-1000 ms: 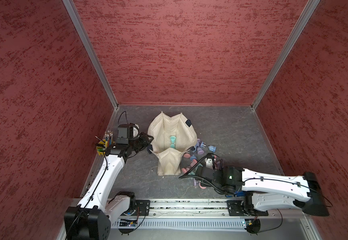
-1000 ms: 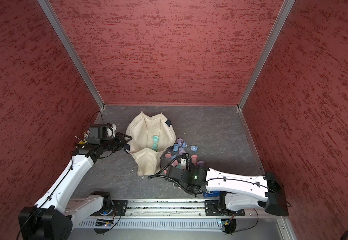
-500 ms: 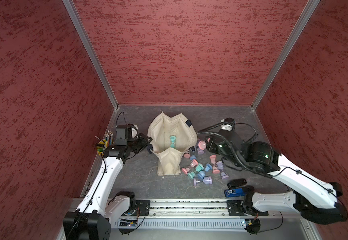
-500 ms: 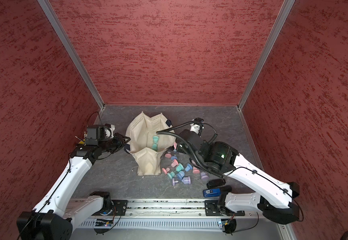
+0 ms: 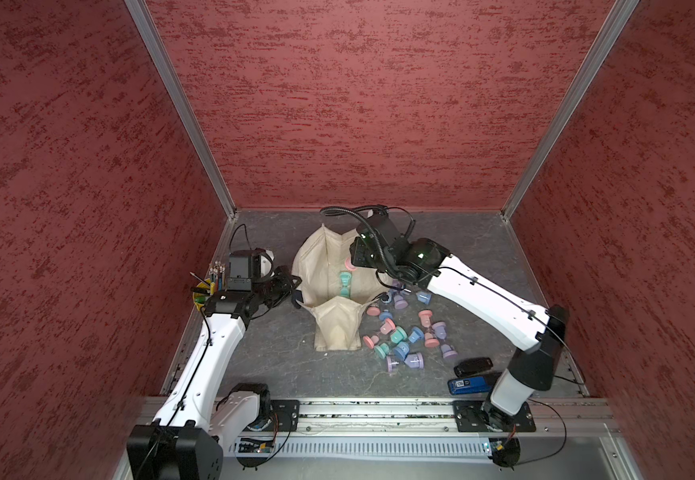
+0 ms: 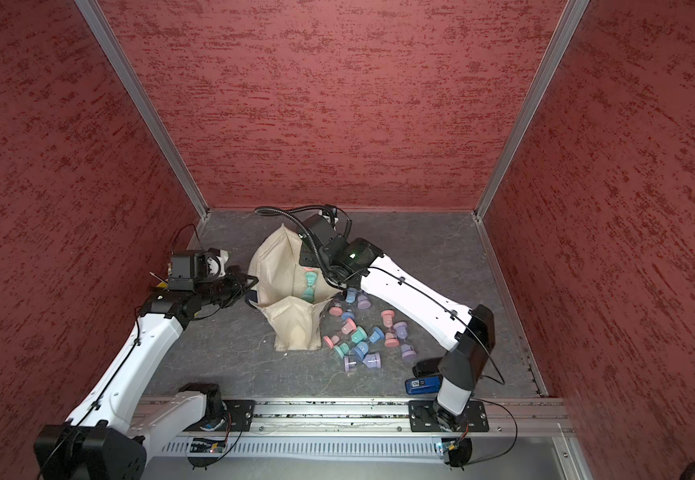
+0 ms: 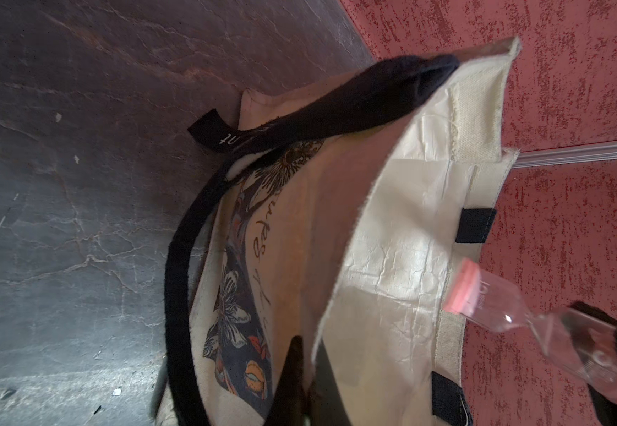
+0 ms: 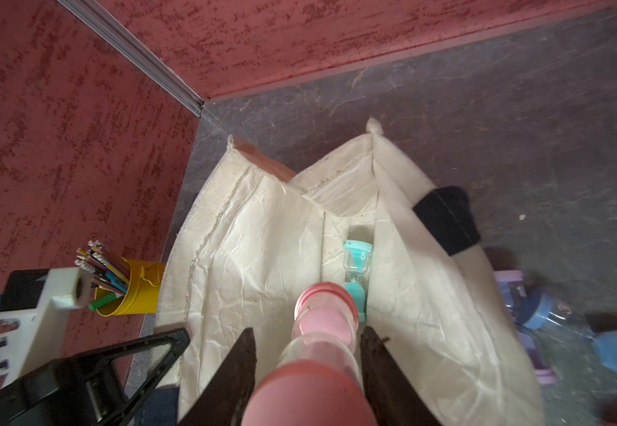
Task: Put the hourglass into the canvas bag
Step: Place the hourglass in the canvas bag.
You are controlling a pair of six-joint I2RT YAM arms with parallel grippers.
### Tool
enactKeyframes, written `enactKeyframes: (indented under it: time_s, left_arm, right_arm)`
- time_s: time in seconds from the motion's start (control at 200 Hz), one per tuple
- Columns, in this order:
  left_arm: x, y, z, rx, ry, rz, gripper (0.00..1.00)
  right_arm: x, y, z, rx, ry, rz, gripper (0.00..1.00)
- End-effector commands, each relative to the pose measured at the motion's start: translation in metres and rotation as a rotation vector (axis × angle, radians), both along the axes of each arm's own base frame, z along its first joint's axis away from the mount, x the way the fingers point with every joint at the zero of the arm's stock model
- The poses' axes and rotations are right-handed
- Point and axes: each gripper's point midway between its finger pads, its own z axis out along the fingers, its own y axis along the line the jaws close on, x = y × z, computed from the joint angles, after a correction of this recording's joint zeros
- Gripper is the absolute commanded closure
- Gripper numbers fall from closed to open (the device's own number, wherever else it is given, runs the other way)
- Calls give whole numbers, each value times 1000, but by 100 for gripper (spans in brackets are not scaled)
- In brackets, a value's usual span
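The cream canvas bag (image 5: pixel 326 266) (image 6: pixel 278 266) stands open mid-table, with a teal hourglass (image 5: pixel 344 285) (image 8: pixel 357 263) lying at its bottom. My right gripper (image 8: pixel 307 332) is shut on a pink hourglass (image 8: pixel 322 319) (image 5: pixel 349 263) and hangs over the bag's mouth, the hourglass pointing down into it. That pink hourglass (image 7: pixel 484 298) also shows above the far rim in the left wrist view. My left gripper (image 7: pixel 309 350) (image 5: pixel 292 286) is shut on the bag's left rim (image 7: pixel 336 295), one finger outside and one inside, beside a navy handle (image 7: pixel 181 280).
Several loose pastel hourglasses (image 5: pixel 400 336) lie to the right of the bag. A yellow pencil cup (image 5: pixel 208 289) (image 8: pixel 133 291) stands against the left wall behind my left wrist. A black device (image 5: pixel 472 365) and a blue one (image 5: pixel 468 384) lie near the front right.
My right arm rose from the pile with the pink hourglass and swung left to over the bag's mouth. My left gripper closed on the bag's rim.
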Motion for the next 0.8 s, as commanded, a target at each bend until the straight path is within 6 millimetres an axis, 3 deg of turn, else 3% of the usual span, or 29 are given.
enactKeyframes:
  time_s: [0.0, 0.145, 0.456, 0.791]
  left_arm:
    - [1, -2, 7, -5, -25, -23, 100]
    - [3, -3, 7, -6, -28, -25, 100]
    - [2, -5, 11, -18, -46, -37, 100]
    - [2, -4, 4, -7, -27, -36, 100]
  right_arm:
    - [13, 19, 7, 70, -9, 59, 100]
    - [18, 27, -27, 37, 61, 90, 100]
    - [9, 39, -69, 23, 153, 155, 100]
    - [-16, 51, -89, 18, 205, 210, 100]
